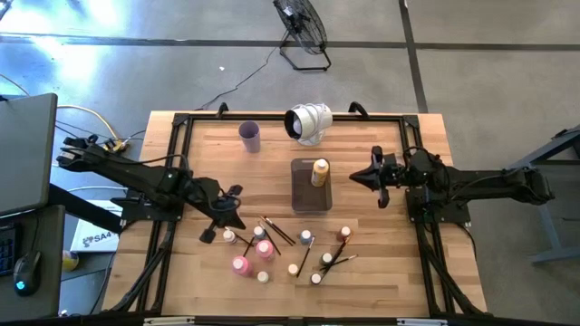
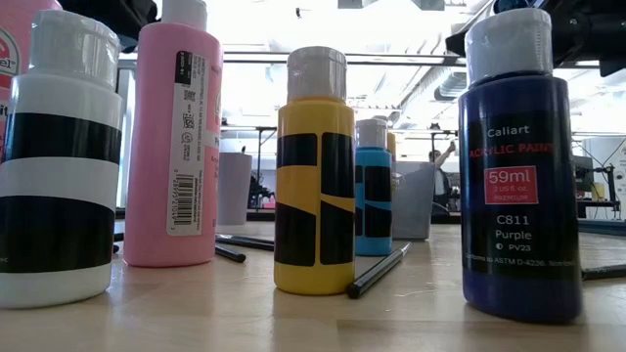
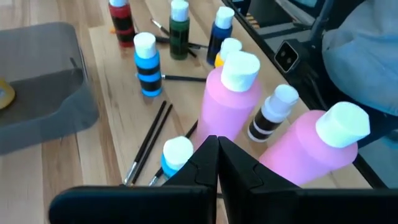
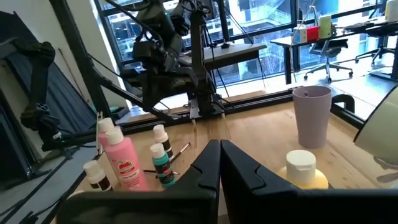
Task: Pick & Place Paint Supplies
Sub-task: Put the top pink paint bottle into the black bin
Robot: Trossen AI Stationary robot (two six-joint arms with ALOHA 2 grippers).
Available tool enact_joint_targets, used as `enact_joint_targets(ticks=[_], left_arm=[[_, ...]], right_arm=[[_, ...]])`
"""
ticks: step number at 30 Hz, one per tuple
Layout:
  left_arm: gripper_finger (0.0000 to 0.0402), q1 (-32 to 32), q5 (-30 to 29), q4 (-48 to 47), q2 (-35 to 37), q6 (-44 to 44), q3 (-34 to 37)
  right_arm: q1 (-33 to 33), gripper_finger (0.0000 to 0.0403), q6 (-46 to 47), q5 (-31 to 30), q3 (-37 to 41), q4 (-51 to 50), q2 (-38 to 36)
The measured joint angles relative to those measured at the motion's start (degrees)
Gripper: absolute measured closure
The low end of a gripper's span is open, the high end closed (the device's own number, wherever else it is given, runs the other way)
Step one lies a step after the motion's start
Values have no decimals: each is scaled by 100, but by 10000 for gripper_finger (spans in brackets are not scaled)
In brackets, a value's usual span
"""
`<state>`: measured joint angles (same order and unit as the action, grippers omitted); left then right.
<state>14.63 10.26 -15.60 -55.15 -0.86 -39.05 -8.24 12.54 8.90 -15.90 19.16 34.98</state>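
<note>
The paint supplies stand in a cluster near the table's front middle: two pink bottles, several small white-capped bottles and thin paintbrushes lying flat among them. An orange-yellow bottle stands in the grey tray. My left gripper is shut and hovers just left of the cluster, slanting down toward the pink bottles. My right gripper is shut, level, right of the tray.
A lilac cup and a white round object stand at the far side. A black rail frame borders the table. Bare wood lies between the tray and the table's right edge.
</note>
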Motion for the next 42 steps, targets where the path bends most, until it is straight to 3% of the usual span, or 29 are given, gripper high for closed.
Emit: enact_joint_targets(ticks=[7, 15, 20, 27, 39, 42], left_arm=[[396, 0, -62, 424, -6, -7, -4], [396, 0, -471, 531, 135, 301, 0], [396, 0, -924, 507, 531, 262, 0], [396, 0, -1452, 203, 1265, 408, 0], [396, 2, -1493, 82, 1641, 736, 0], [396, 2, -1489, -2, 1643, 779, 0]], right_arm=[[365, 401, 351, 89, 0, 410, 256], [1325, 401, -23, -716, -92, 1184, 1176], [1813, 401, -96, -1163, -588, 1184, 1941], [2257, 401, -545, -1346, -1530, 1203, 3154], [2846, 401, -520, -1703, -2445, 1313, 4681], [3015, 401, -426, -2135, -2665, 1377, 4949]])
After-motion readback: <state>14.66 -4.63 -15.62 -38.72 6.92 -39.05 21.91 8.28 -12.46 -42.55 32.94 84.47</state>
